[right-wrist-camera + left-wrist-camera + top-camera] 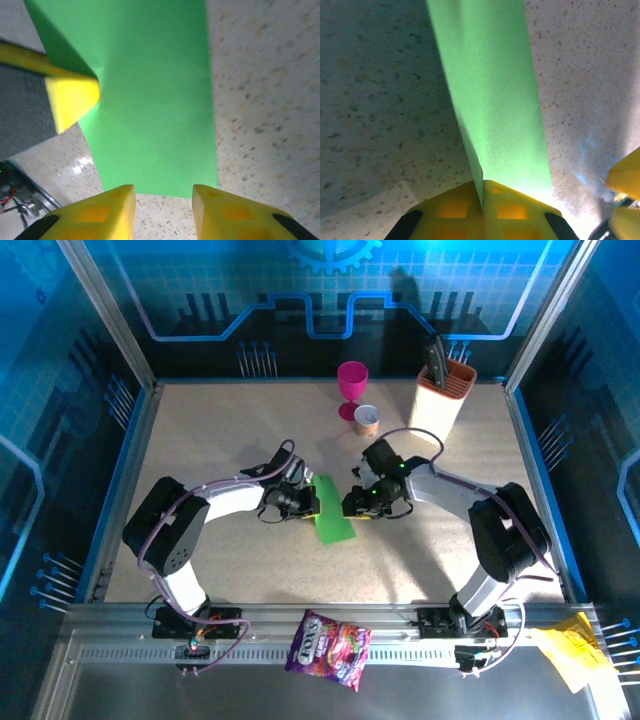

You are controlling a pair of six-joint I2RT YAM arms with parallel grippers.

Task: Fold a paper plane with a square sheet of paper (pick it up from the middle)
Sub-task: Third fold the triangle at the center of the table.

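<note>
My left hand (300,502) is on the left of the tabletop (200,430), its two yellow fingers (452,210) pressed together and pinching the left edge of the square sheet of paper (333,512). My left wrist camera shows that edge lifted and clamped in my left hand (482,200), with the green sheet (495,100) running away from it as a long narrow band. The rest of the sheet lies flat on the tabletop between my two hands. Just right of it is my right hand (352,505). Seen from its own wrist, the fingers (105,210) stand apart with nothing between them, and their tips stop just short of the sheet's near edge (150,100). My left fingertip (75,97) touches the sheet's left edge, partway along.
</note>
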